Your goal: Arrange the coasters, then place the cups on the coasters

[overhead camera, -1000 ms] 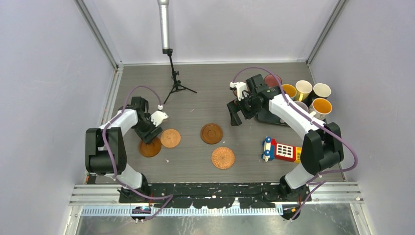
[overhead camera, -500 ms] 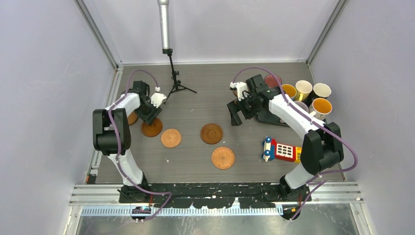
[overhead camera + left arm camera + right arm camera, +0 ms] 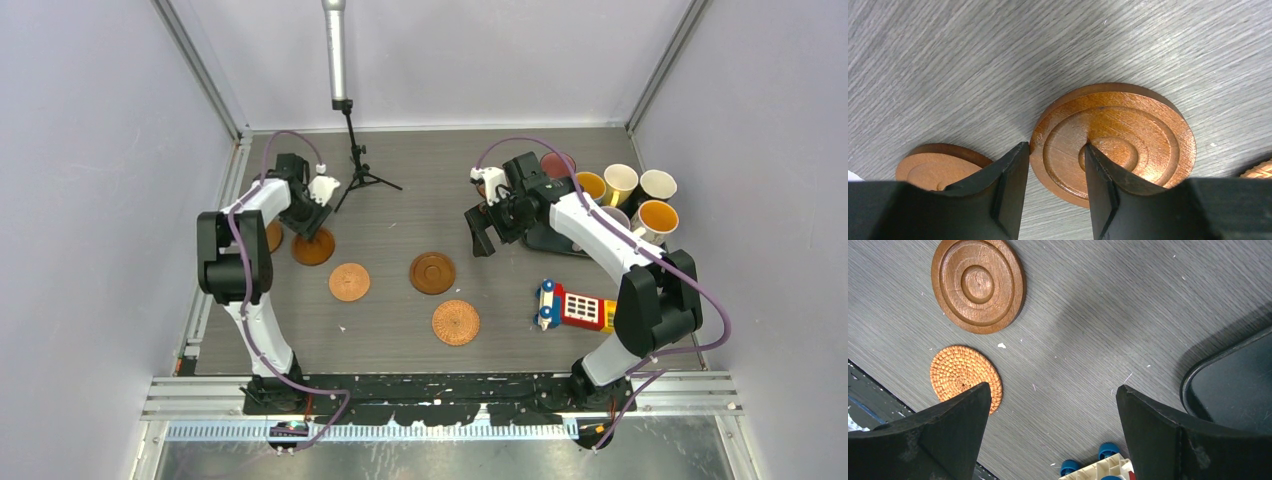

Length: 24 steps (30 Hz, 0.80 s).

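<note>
Grey wood-grain table (image 3: 400,200) fills the work cell, with pale walls on three sides.

**Left arm**
- The left gripper (image 3: 1055,147) has its jaws partly closed.
- They straddle the rim of the first ringed coaster (image 3: 1148,140). One finger sits just outside the rim, and the other is over the disc's raised centre.
- It cannot be told whether the fingers actually clamp the disc.
- This coaster lies near the left edge of the table, in the far half.
- A second ringed coaster (image 3: 933,167) lies just beside it, closer to the left edge. The two are apart, and the arm partly hides the second one in the overhead view.
- The plain orange coaster (image 3: 349,281) lies nearer the table's middle, clear of both.

**Right arm**
- The right gripper (image 3: 1053,387) has its jaws spread wide, with nothing between them.
- It hangs above bare table, just to the left of the black tray (image 3: 1233,390).
- The third ringed coaster (image 3: 978,285) lies flat around the table's centre.
- The woven coaster (image 3: 963,375) lies flat toward the near edge, apart from the third ringed coaster.
- A toy phone (image 3: 577,306) lies on the near side of the tray.

**Cups**
- The cups (image 3: 620,183) stand upright in a tight group at the far right corner, at the tray's far side.
- None of them sits on a coaster.

**Other equipment**
- A tripod stand (image 3: 357,170) stands at the far edge, left of centre.
</note>
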{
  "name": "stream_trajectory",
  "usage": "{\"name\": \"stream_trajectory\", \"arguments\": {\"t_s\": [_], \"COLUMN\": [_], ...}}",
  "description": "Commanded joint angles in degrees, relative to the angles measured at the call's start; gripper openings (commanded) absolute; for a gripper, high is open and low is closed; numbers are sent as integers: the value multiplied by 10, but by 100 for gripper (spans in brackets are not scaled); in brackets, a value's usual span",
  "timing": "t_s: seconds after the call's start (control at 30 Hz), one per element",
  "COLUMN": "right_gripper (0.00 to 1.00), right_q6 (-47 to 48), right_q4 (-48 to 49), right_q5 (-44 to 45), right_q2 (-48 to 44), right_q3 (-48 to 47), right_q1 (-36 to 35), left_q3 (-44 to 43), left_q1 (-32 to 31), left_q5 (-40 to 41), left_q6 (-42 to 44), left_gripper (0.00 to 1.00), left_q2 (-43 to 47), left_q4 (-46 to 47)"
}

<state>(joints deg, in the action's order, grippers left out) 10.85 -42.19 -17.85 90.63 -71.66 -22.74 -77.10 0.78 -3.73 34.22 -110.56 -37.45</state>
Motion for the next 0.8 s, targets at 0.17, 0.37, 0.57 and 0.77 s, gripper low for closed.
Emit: {"name": "stream_trajectory", "arguments": {"t_s": [0.17,0.37,0.57,0.77], "right_gripper": [99,99,99,95], "right_q6": [3,0,-7,-33], "right_q4": [14,13,22,34], "right_q5": [-6,-11,-13,-13], "right_q2": [-3,1,4,40], "right_q3": [-2,-6,-9,-33], "right_q1": [2,2,2,-3], "left_q3": [-34,-57,-68,-45], "left_q1": [-3,-20,-22,-22], "left_q5": [4,-2,-21,-74], "left_q6": [-33,-35,-49,-58], "left_gripper": [46,46,57,69], "left_q2": [-21,-32,-5,68], "left_q4": [18,2,-27,-54]}}
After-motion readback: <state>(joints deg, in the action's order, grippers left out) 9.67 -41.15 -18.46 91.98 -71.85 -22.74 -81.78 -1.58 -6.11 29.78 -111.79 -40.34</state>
